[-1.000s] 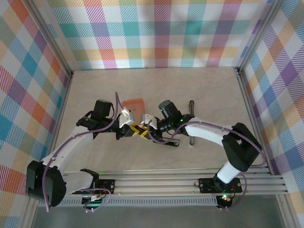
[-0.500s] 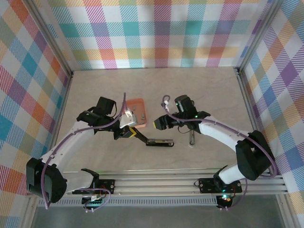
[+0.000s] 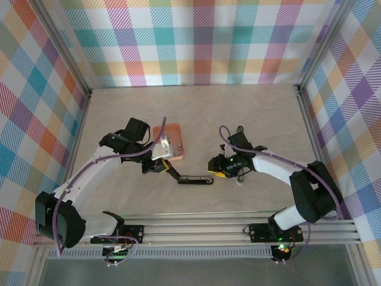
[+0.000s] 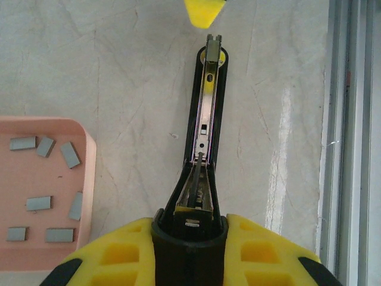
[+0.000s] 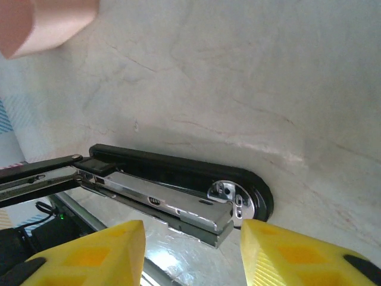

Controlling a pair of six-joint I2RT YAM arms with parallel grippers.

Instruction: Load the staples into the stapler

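The black stapler lies opened on the table, its bare metal channel facing up. My left gripper is shut on the free end of its raised black top arm, and the yellow fingers press it from both sides. My right gripper stands open at the stapler's front end, its fingertips just short of it. One yellow right fingertip shows just past that end. The staples, several short grey strips, lie loose in the salmon tray.
The salmon tray sits just behind my left gripper. A dark narrow bar lies on the table to the right of my right gripper. The aluminium rail runs along the near edge. Checked walls enclose the table.
My right gripper left the free end of the raised top arm, swung right, and came down open at the stapler's front end. The left gripper kept its hold and shifted the stapler slightly left.
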